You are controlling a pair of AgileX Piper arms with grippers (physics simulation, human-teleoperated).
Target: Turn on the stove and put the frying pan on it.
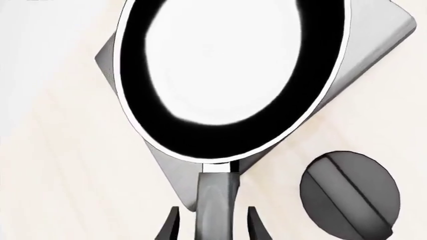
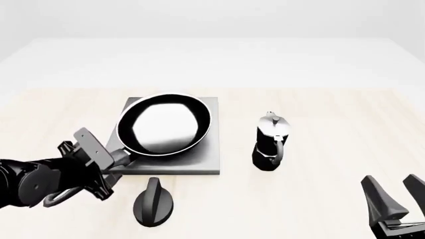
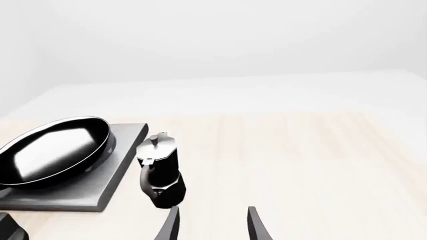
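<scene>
At the near left of the desk [image 2: 319,109], the left end effector [image 1: 208,225] has its two dark fingers set either side of the long dark grey handle [image 1: 215,200] of the frying pan [image 2: 164,124]; from the wrist view a thin gap shows on each side of the handle, so I cannot tell whether the fingers actually press it. No brand, label or writing can be read on anything here.

The pan is round and shallow, black with a thin pale rim, and its glossy inside throws back a big white patch. It sits over the stove [image 2: 199,162], a flat square slab of brushed grey metal, covering the burner so that only the slab's corners and edges show around it. The handle sticks out past the slab's near left corner toward the arm.

Just in front of the slab lies the black oval knob [image 2: 153,203], apart from it, with a raised ridge across its top.

To the right of the stove, close by but not touching, stands a small black-and-silver moka pot [image 2: 271,143], upright.

At the near right, the right end effector [image 2: 398,195] hangs over bare desk with fingers spread and nothing between them.
</scene>
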